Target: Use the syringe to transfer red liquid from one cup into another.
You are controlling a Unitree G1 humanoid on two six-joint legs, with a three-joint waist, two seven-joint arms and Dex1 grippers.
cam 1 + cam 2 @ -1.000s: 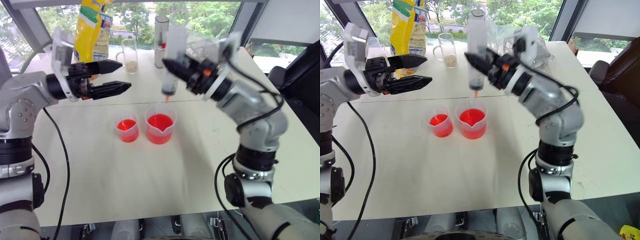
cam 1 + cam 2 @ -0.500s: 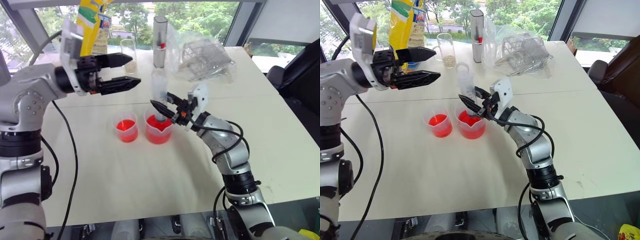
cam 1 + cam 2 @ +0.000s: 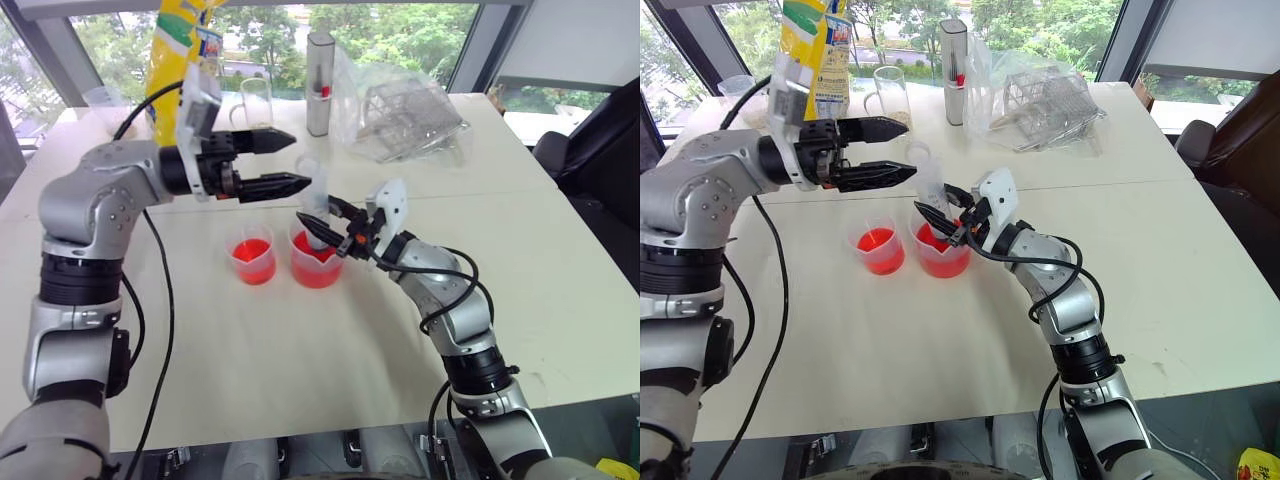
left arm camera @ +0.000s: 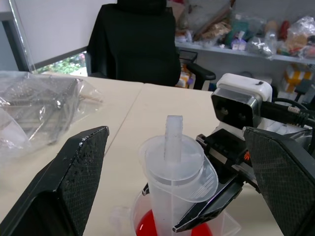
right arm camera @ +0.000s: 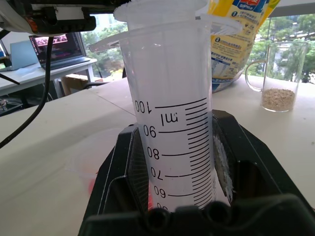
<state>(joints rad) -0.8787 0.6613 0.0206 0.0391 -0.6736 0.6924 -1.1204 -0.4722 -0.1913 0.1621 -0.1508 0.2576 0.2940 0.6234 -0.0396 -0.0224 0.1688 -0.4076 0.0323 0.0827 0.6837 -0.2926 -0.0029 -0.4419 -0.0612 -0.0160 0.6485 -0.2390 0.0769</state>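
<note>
Two claws flank the syringe (image 3: 314, 200): right gripper (image 3: 322, 221) clamped on its barrel above the larger beaker (image 3: 317, 262), left gripper (image 3: 283, 161) spread apart beside its plunger.

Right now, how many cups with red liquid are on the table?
2. The smaller cup stands on the robot's left; the larger cup is close beside it on the right, with the syringe standing in it. None seems hidden.
</note>
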